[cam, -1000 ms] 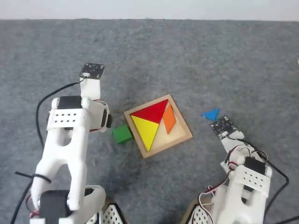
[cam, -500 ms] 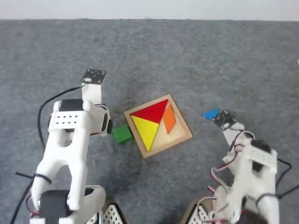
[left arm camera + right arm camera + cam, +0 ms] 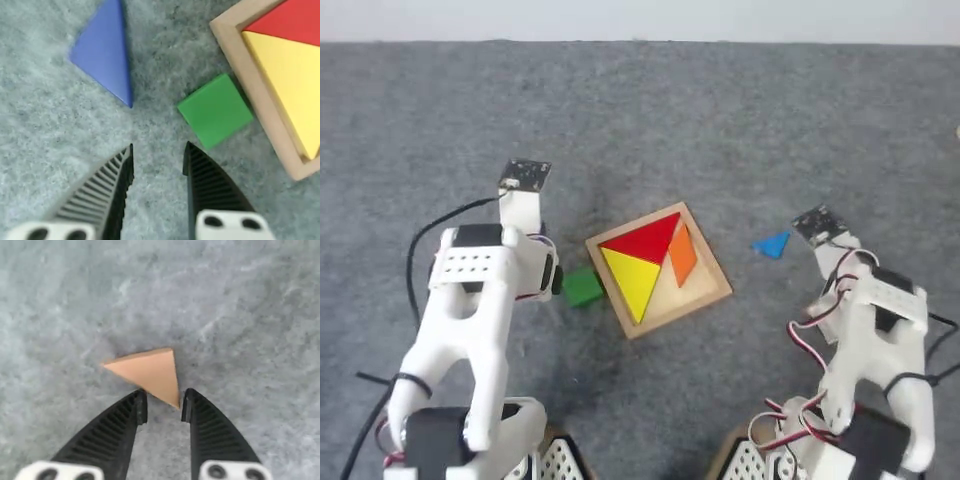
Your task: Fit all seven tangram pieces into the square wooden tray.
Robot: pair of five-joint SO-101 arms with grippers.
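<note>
The square wooden tray (image 3: 715, 295) sits mid-table, turned like a diamond. It holds a red triangle (image 3: 645, 240), a yellow triangle (image 3: 633, 282) and an orange parallelogram (image 3: 682, 253). A green square (image 3: 582, 287) (image 3: 215, 110) lies on the carpet against the tray's left edge (image 3: 250, 85). My left gripper (image 3: 157, 155) hangs open just short of the green square and a blue triangle (image 3: 105, 50). My right gripper (image 3: 163, 402) is part shut, with one corner of a tan triangle (image 3: 150, 372) between its fingertips. A small light-blue triangle (image 3: 773, 244) lies right of the tray.
Grey carpet covers the whole table. The left arm (image 3: 470, 290) stands left of the tray, and the right arm (image 3: 870, 310) rises at the right, beside the light-blue triangle. A small tan object (image 3: 957, 131) peeks in at the right edge.
The right arm has lowered and swung to the right and farther back, past the light-blue triangle. The left arm's wrist has shifted slightly nearer. No piece has moved.
</note>
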